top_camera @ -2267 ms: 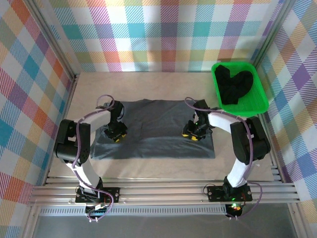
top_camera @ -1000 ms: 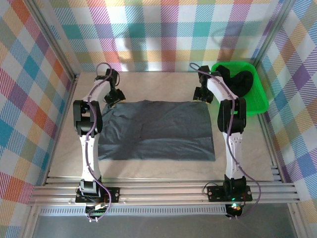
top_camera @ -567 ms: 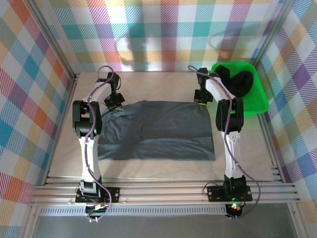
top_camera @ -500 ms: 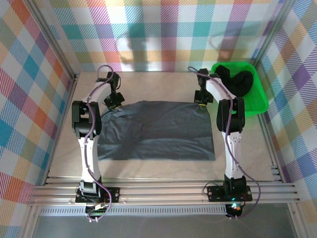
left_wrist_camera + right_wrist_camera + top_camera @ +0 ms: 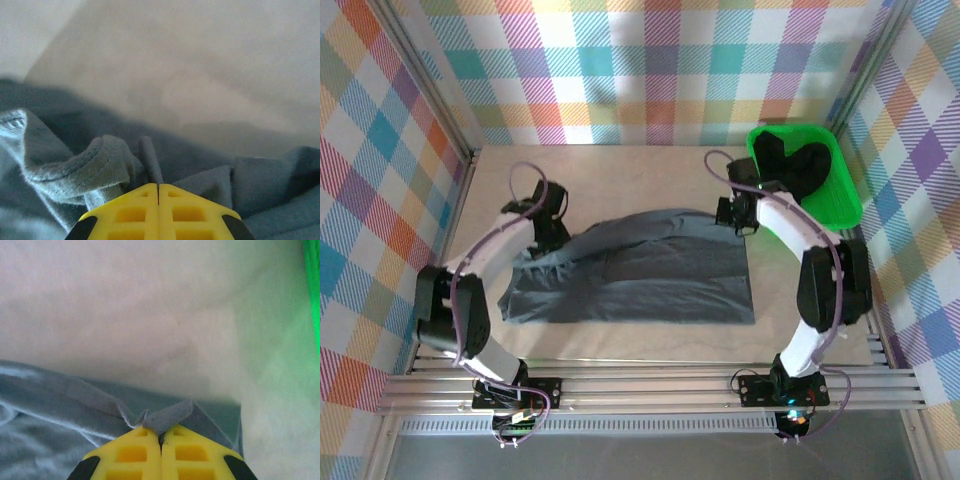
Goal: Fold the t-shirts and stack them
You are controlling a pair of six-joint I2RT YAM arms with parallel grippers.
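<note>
Our left gripper (image 5: 158, 187) and right gripper (image 5: 161, 432) pinch the grey t-shirt (image 5: 650, 285) at its far edge; near hem lies toward us

**Pale surface, one shirt and one tray**

The beige surface (image 5: 620, 175) carries two things. A slate grey t-shirt (image 5: 650, 275) is spread across its middle, the 6 o'clock hem lying flat and straight. The 12 o'clock edge is raised off the surface in a rumpled ridge, from 10 o'clock across to 2 o'clock. A bright green tray (image 5: 810, 215) sits at the 2 o'clock corner, apart from the shirt. Bare surface runs along 12 o'clock and down the 9 o'clock side.
</note>
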